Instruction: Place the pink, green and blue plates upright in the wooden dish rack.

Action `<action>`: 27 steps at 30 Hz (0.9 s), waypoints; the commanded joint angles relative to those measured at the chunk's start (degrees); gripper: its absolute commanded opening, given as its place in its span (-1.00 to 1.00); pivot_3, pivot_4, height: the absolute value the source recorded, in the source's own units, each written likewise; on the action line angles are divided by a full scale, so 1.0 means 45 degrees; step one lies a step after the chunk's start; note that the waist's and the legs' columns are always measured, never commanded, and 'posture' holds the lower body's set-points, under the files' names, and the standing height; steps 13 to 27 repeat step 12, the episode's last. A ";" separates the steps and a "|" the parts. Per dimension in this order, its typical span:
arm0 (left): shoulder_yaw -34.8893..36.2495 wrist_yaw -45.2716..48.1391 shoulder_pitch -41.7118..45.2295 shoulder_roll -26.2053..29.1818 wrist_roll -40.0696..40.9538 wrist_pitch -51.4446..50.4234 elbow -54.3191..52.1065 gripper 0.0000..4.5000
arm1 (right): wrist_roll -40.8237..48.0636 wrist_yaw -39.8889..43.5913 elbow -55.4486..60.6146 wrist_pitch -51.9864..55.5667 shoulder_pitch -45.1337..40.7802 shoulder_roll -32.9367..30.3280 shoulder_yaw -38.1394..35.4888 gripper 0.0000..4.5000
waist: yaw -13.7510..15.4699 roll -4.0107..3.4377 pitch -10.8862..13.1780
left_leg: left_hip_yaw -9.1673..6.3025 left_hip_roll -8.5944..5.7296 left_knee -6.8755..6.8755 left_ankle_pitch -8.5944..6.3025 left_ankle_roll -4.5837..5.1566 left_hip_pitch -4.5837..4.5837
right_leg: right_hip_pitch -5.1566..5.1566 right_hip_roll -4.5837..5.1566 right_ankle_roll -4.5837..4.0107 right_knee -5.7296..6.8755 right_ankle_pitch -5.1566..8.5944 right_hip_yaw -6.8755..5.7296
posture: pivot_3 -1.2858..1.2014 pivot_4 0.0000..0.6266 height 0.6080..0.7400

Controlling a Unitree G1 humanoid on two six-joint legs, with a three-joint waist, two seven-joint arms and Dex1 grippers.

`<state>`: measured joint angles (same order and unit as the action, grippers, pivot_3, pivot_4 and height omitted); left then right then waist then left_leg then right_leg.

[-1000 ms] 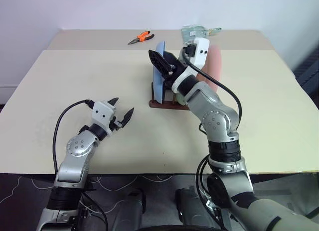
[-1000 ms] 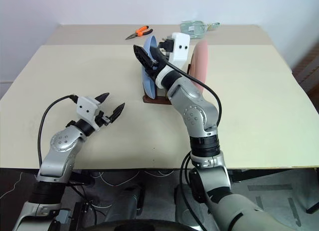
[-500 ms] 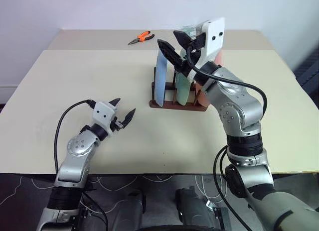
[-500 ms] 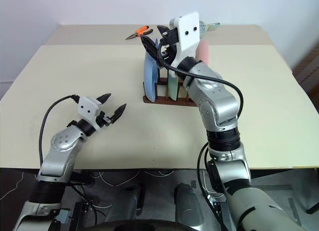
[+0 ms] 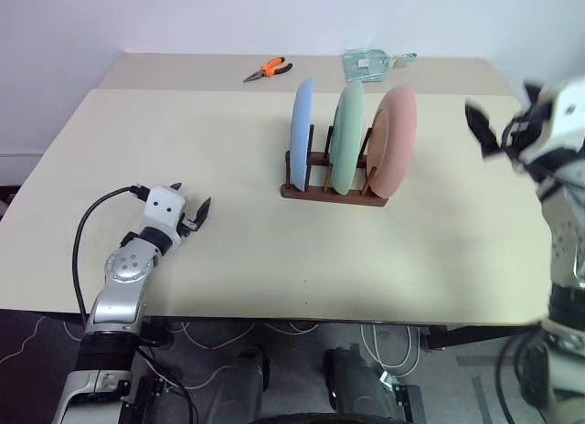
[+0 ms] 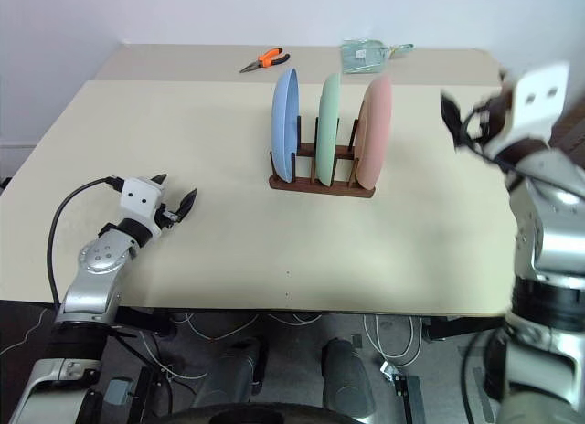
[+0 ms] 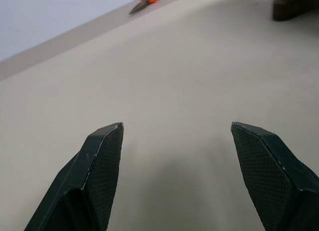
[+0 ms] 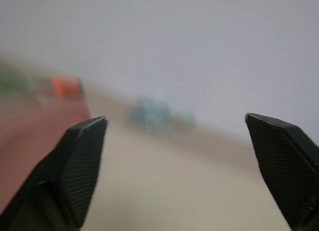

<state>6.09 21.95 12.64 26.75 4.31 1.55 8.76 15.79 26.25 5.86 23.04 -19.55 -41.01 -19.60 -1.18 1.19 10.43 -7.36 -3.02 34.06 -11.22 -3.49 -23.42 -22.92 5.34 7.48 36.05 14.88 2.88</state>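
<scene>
Left eye view: rack [image 5: 331, 192] holds three upright plates [image 5: 348, 136]; both claws apparently open, empty.

Three plates upright in the wooden dish rack [image 6: 320, 181]: blue plate [image 6: 284, 124] on the left, green plate [image 6: 328, 128] in the middle, pink plate [image 6: 374, 131] on the right. Left gripper [image 6: 174, 200] low over the table [image 6: 228, 250], fingers apart. Right gripper [image 6: 466, 122] raised, well right of the rack, empty. Orange pliers [image 6: 263, 59] at the far edge.

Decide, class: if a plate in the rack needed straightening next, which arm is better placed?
Probably the right: its open claw hangs beside the pink plate, while the left claw sits low, far from the rack.
</scene>
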 commanded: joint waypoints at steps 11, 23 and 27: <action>0.0116 0.0725 -0.0719 0.0070 0.0289 -0.0157 -0.1310 0.58 | -0.0200 0.1793 -0.0516 -0.1276 0.1790 0.0450 0.0997 0.98 | 0.0076 -0.0020 0.0008 | 0.0011 -0.0002 0.0026 0.0000 -0.0001 0.0007 | 0.0024 0.0005 0.0003 -0.0008 0.0001 0.0010 | 0.03 -0.52 1.00; 0.0129 0.0699 -0.0757 0.0055 0.0292 -0.0192 -0.1384 0.58 | -0.0281 0.1776 -0.0702 -0.1403 0.1693 0.0497 0.1086 0.98 | 0.0076 -0.0020 0.0008 | 0.0011 -0.0002 0.0026 0.0000 -0.0001 0.0007 | 0.0024 0.0005 0.0003 -0.0007 0.0001 0.0010 | 0.03 -0.52 1.00; 0.0129 0.0699 -0.0757 0.0055 0.0292 -0.0192 -0.1384 0.58 | -0.0281 0.1776 -0.0702 -0.1403 0.1693 0.0497 0.1086 0.98 | 0.0076 -0.0020 0.0008 | 0.0011 -0.0002 0.0026 0.0000 -0.0001 0.0007 | 0.0024 0.0005 0.0003 -0.0007 0.0001 0.0010 | 0.03 -0.52 1.00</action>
